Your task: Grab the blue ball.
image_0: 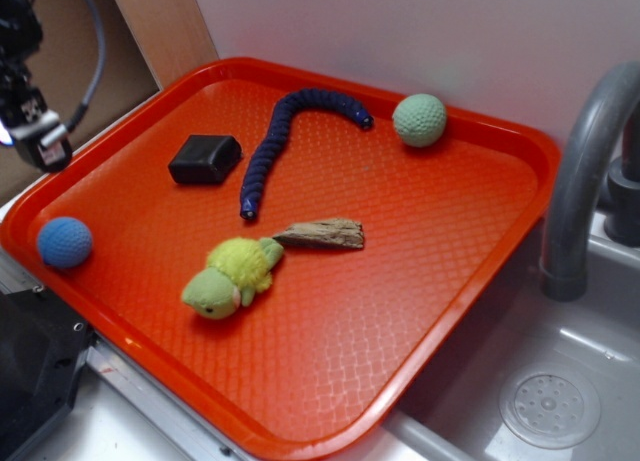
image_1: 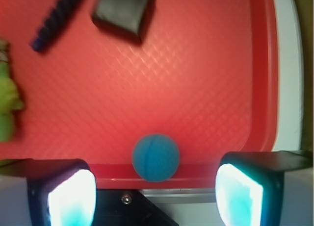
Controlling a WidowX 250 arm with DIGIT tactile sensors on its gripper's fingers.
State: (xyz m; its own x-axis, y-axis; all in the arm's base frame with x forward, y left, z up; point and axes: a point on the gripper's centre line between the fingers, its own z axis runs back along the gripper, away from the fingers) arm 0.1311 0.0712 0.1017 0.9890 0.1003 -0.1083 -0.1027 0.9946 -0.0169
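Blue ball (image_0: pixel 64 242): one, resting on the red tray (image_0: pixel 420 281) against its left rim, near the front-left corner, well apart from everything else.
Gripper (image_1: pixel 156 191): jaws wide apart, nothing between them; in the wrist view the ball sits centred between the two pads (image_1: pixel 71 199), lower in frame.
Handling: it looks light and dimpled, so probably grippy rather than slick; being round, it may roll along the rim if nudged off-centre.
Where to hold: across its widest middle, pads on opposite sides, one coming down close to the rim.
Softness: cannot be judged from these views; possibly foam or rubber.
Balls: two, one blue, one pale green ball (image_0: pixel 419 119) near the tray's back-right corner.
Others: one dark-blue snake toy (image_0: pixel 290 131), one black block (image_0: pixel 205 159), one yellow-green plush (image_0: pixel 230 277), one wood piece (image_0: pixel 322 234).
Sink (image_0: pixel 560 401): beside the tray's right edge.
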